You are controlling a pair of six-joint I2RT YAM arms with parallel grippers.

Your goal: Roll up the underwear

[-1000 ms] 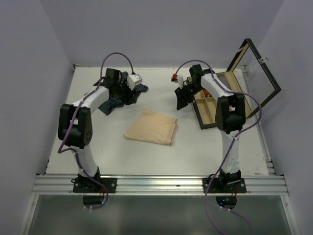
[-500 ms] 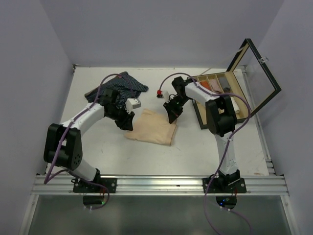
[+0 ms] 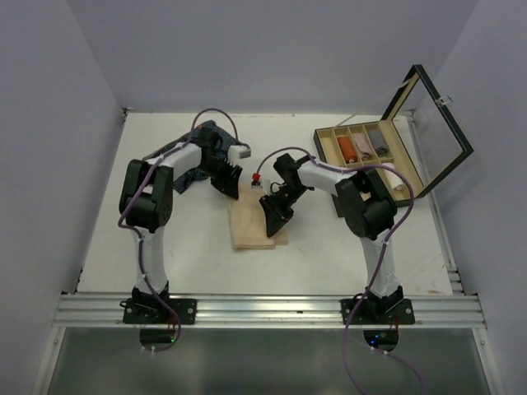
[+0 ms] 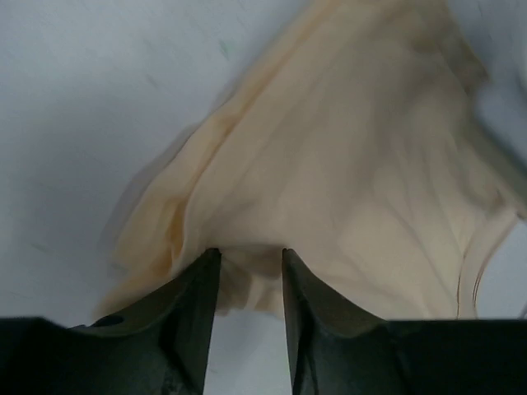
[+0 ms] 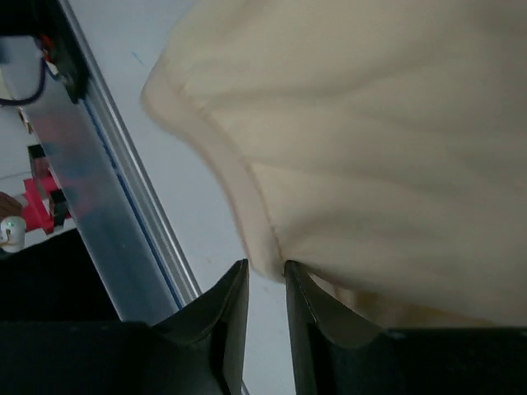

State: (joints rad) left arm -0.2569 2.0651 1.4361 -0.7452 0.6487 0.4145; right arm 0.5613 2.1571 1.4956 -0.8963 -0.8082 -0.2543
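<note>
Limp, light beige underwear at the tabletop's middle will likely sag. The left gripper has its jaws pinching an edge; the right gripper clamps the hem, probably the firmest hold.

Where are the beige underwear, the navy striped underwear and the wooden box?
beige underwear (image 3: pixel 247 232), top view, its bare near-left part.
navy striped underwear (image 3: pixel 189 175), top view, its visible striped part.
wooden box (image 3: pixel 319 142), top view, its left wall.

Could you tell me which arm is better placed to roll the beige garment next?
Probably the right: the right claw pinches the beige garment by its hemmed edge near the middle, while the left claw holds a bunched far corner.
</note>
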